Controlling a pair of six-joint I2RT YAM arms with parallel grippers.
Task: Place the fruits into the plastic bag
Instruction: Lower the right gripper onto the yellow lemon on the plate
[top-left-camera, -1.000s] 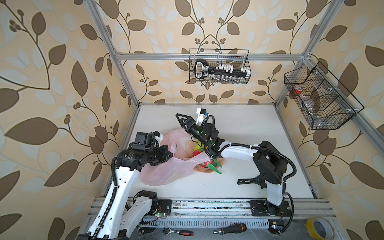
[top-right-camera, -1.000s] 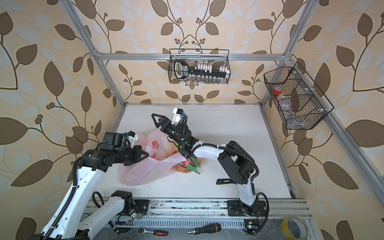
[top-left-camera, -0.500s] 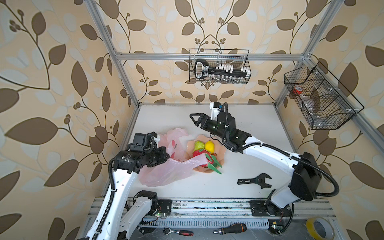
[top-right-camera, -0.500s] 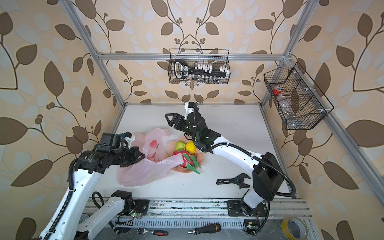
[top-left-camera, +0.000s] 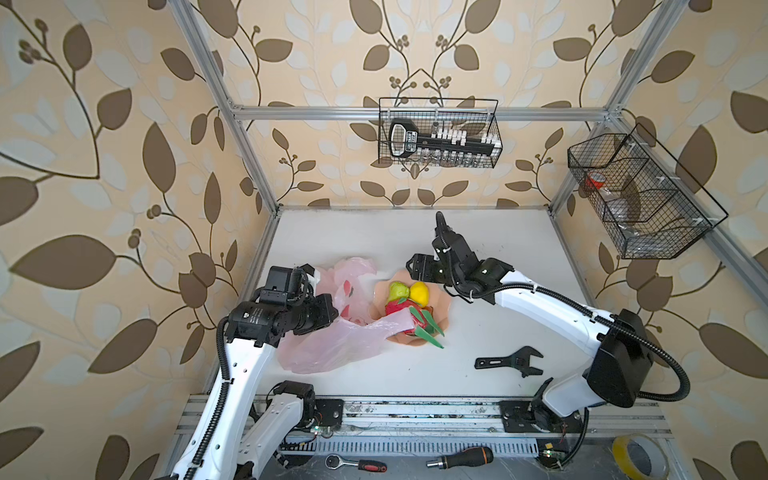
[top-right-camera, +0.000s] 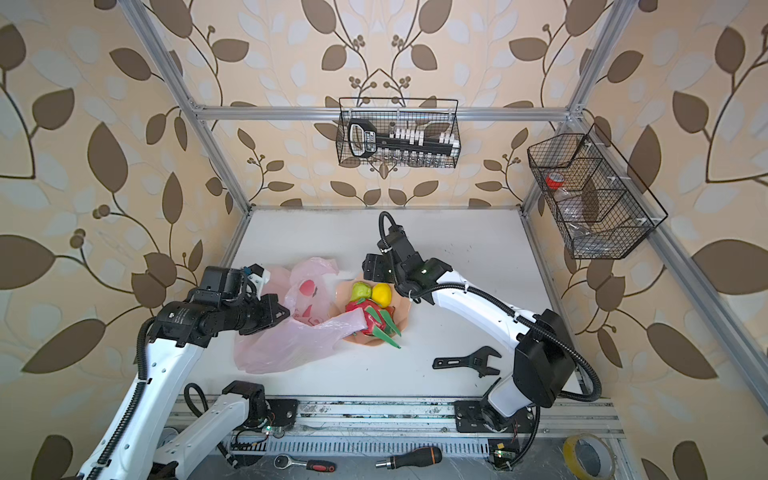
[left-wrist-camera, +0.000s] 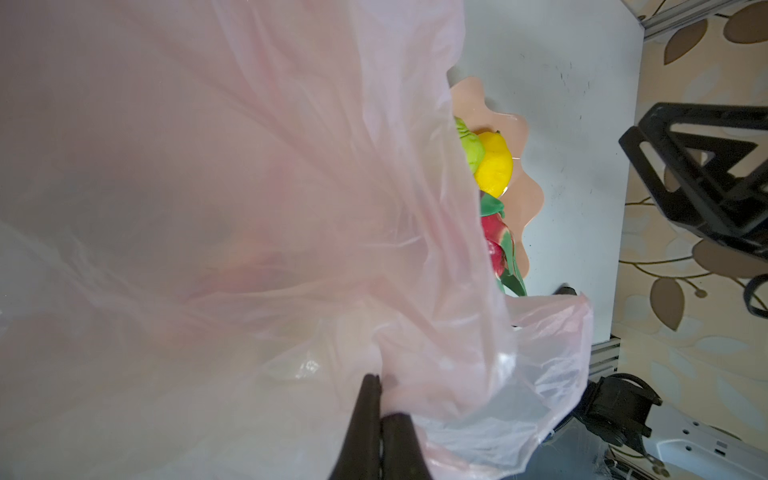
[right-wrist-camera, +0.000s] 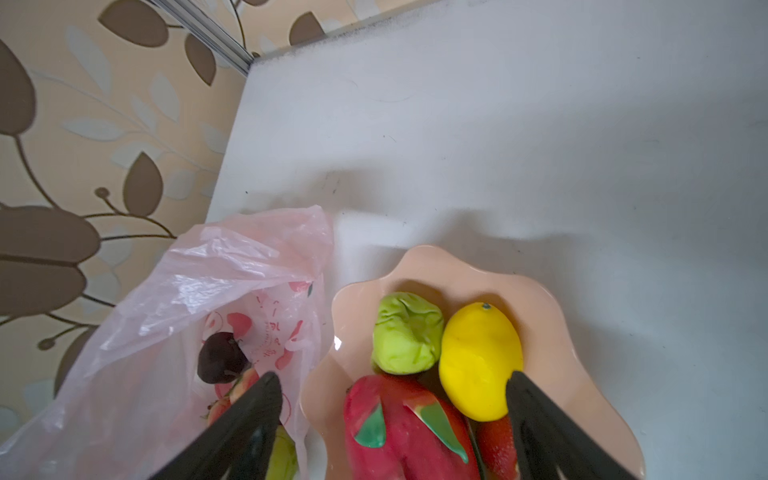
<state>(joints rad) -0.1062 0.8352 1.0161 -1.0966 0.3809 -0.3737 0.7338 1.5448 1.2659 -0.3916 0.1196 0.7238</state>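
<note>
Near the bowl (right-wrist-camera: 457, 259), right fingers (right-wrist-camera: 540, 419) stand wide and empty; left fingers (left-wrist-camera: 365, 415) pinch the plastic bag (left-wrist-camera: 249, 208).

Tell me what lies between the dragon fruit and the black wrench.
Past the dragon fruit there is only the bowl rim, then bare white table up to the wrench. Both top views show it.

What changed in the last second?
The right hand, open and empty, swung rightward from over the plastic bag to above the bowl. The left hand stayed shut on the bag's edge; pear, yellow fruit and dragon fruit remain in the bowl.
</note>
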